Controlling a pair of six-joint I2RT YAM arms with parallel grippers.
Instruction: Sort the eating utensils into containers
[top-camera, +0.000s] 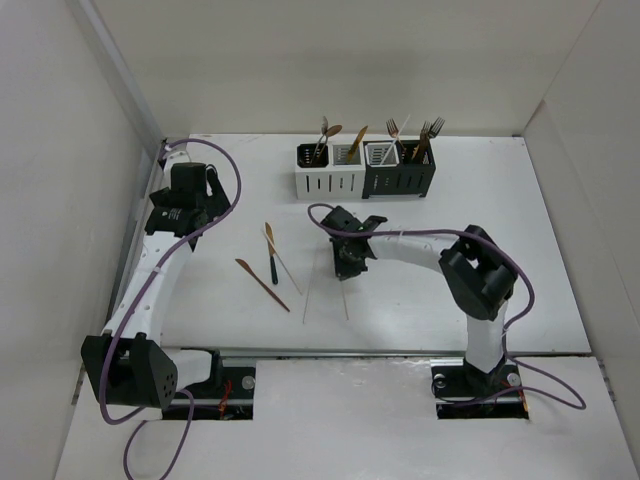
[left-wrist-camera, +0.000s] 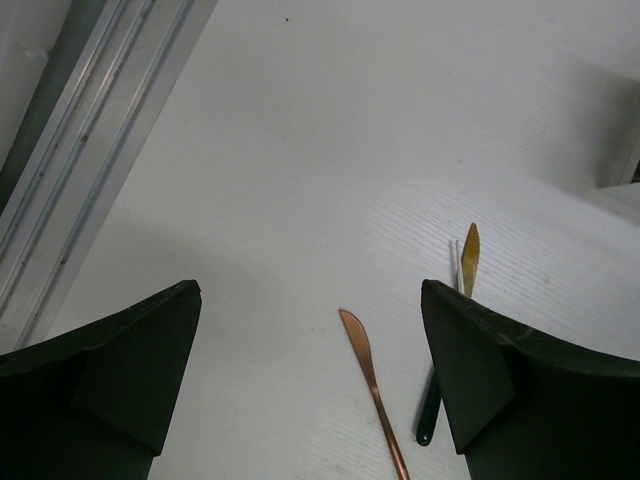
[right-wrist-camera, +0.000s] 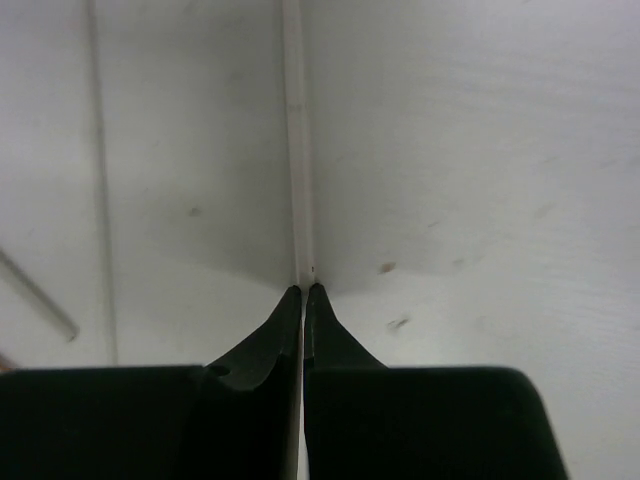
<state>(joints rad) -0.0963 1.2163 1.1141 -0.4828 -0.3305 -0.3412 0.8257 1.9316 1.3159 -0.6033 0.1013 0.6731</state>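
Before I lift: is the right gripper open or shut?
Shut. The right gripper has its fingertips pinched together on the chopstick, which runs straight out from between them in the wrist view.

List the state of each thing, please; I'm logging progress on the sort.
Right gripper: shut on a chopstick.
Left gripper: open, empty.
Copper knife: lying flat, unsorted.
Gold knife: lying flat, unsorted.
Boxes: upright, utensils standing in them.
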